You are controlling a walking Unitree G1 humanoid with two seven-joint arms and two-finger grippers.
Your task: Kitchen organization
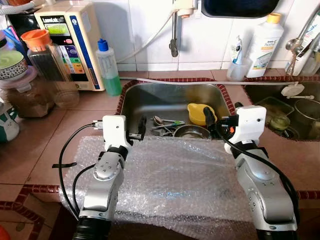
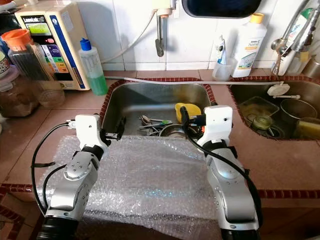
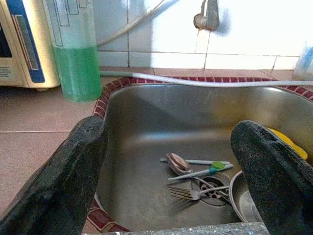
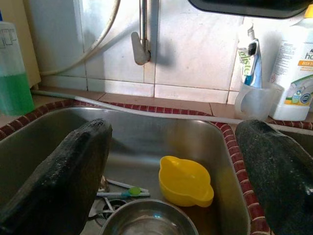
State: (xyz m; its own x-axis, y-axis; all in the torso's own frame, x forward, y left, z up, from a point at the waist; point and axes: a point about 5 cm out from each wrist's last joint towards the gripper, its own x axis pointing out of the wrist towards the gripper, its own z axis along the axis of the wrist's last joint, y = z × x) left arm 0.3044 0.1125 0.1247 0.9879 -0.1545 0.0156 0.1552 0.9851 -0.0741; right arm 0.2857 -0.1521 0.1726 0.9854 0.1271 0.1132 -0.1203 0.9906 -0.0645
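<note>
A steel sink (image 1: 150, 102) holds a yellow bowl (image 1: 198, 112), a steel bowl (image 1: 190, 132) in front of it, and a spoon, a fork and other cutlery (image 1: 166, 123) near the drain. My left gripper (image 1: 138, 131) hovers at the sink's front left rim, open and holding nothing. My right gripper (image 1: 214, 123) is open over the front right rim, just beside the yellow bowl. In the left wrist view the fork (image 3: 190, 194) lies beyond the spread fingers (image 3: 63, 181). The yellow bowl (image 4: 186, 182) sits between the fingers in the right wrist view.
Bubble wrap (image 1: 175, 185) covers the counter under both arms. A green liquid bottle (image 1: 108, 67), a water purifier (image 1: 70, 42) and jars (image 1: 30, 75) stand at the left. A white bottle (image 1: 264, 45) and a second sink (image 1: 280, 117) with pots lie at the right.
</note>
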